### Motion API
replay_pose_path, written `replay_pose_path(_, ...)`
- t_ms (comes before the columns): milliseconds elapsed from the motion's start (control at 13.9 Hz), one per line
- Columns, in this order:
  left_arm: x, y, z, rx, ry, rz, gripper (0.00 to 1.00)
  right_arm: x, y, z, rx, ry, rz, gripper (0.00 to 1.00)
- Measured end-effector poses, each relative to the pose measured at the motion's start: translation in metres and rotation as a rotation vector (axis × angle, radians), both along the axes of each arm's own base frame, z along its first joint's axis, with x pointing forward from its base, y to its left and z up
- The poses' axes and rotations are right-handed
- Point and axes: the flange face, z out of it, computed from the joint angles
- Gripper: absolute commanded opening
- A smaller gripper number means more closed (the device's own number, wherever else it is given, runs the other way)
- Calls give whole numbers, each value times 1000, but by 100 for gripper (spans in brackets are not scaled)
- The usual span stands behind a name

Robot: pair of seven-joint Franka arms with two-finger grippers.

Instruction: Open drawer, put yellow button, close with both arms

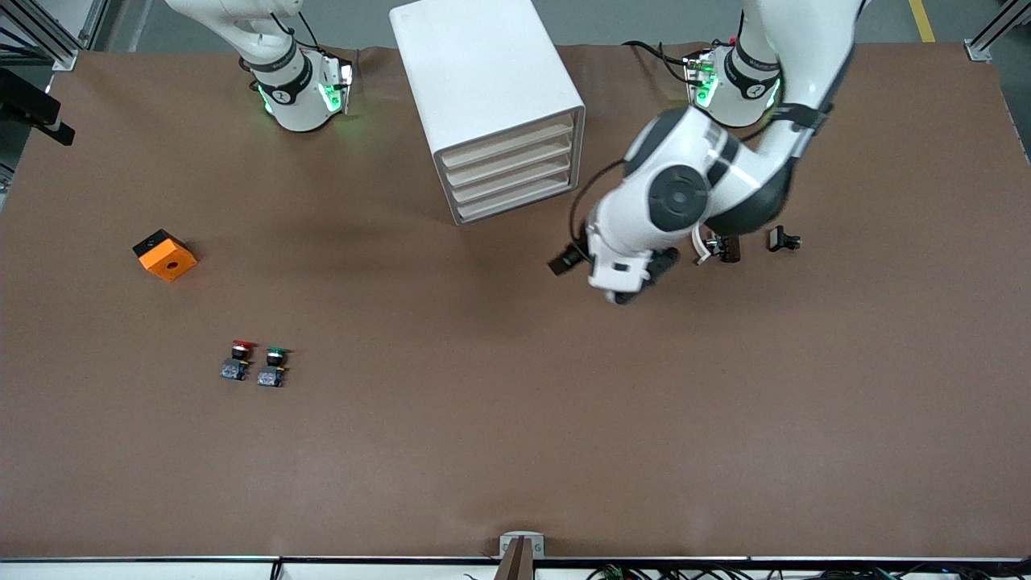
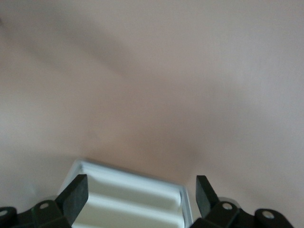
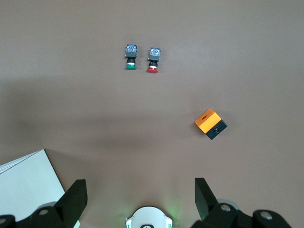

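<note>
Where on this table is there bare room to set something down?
Bare: the table between the red button and green button and the left arm's end; also between orange box and cabinet. Also bare: under the left gripper.

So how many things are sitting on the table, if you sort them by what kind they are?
Pushbuttons: 2, the red button and the green button
Orange box: 1
White cabinet with four drawers: 1
Small dark parts toward the left arm's end of the table, too small to name: 2
Total: 6
</note>
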Motion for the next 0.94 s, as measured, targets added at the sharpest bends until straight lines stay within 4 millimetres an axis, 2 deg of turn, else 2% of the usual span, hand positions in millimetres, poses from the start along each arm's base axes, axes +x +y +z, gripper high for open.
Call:
replay_pose_path(72, 12, 24, 5, 44, -10, -2, 100, 0, 0, 0, 0, 0, 0, 100)
replay_pose_path(288, 28, 78, 19, 135, 0, -2, 100, 0, -1, 0, 0, 0, -6, 100)
replay_pose_path(504, 38, 137, 47, 127, 0, -75, 100, 0, -1, 0, 2, 0, -9, 100)
replay_pose_path(719, 29, 195, 91, 126, 7, -223, 100, 0, 0, 1, 5, -1, -21, 100)
replay_pose_path(935, 2, 251, 135, 110, -15, -374, 100, 0, 1, 1, 20, -3, -34, 100)
